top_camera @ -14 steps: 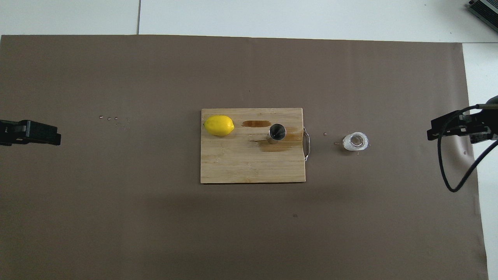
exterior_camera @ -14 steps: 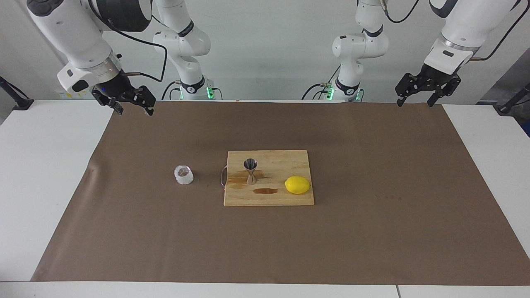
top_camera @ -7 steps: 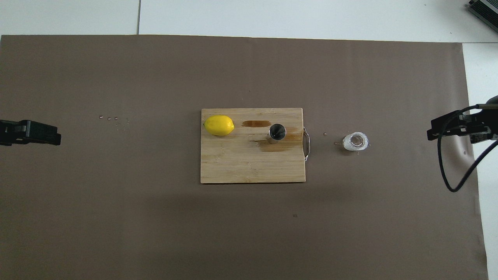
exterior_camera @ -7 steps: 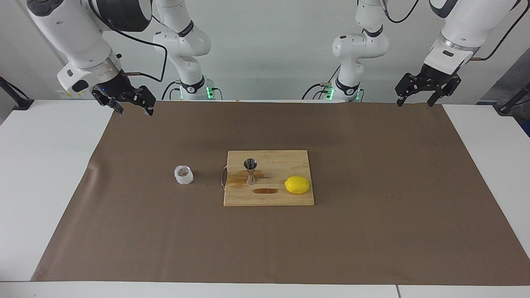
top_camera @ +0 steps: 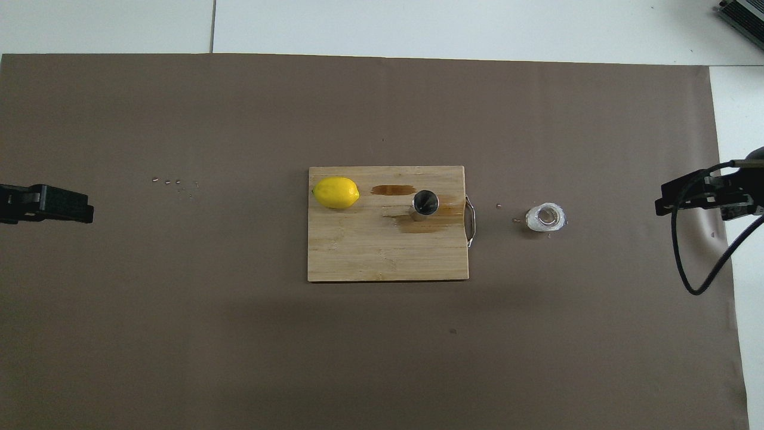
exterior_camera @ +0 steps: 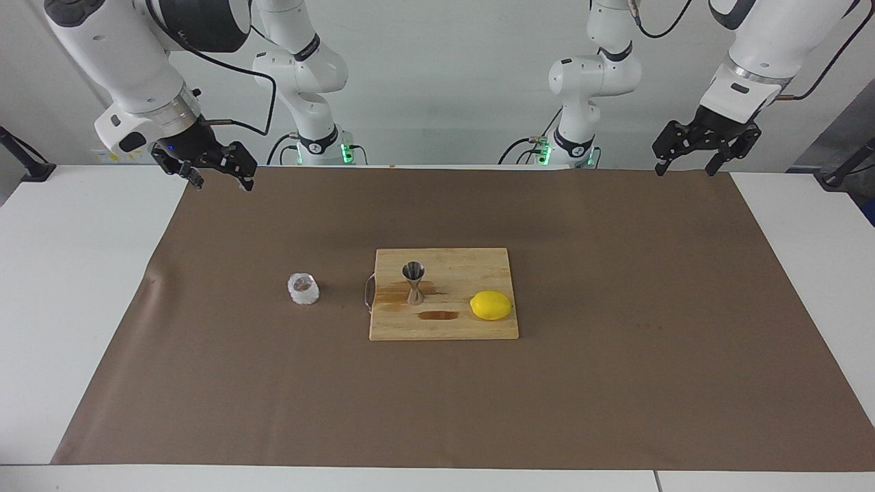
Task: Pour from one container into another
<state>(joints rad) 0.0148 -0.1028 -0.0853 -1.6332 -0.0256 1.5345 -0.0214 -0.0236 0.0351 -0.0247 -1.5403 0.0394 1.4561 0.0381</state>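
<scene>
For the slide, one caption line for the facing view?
Both hands wait raised, left and right; steel jigger and lemon on cutting board, bumpy glass cup beside it.

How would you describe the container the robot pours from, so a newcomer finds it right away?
Start at the wooden cutting board mid-table. Beside its metal handle, toward the right arm's end, a glass cup stands on the brown mat. It is squat, clear and bumpy, unlike the slim steel jigger on the board.
</scene>
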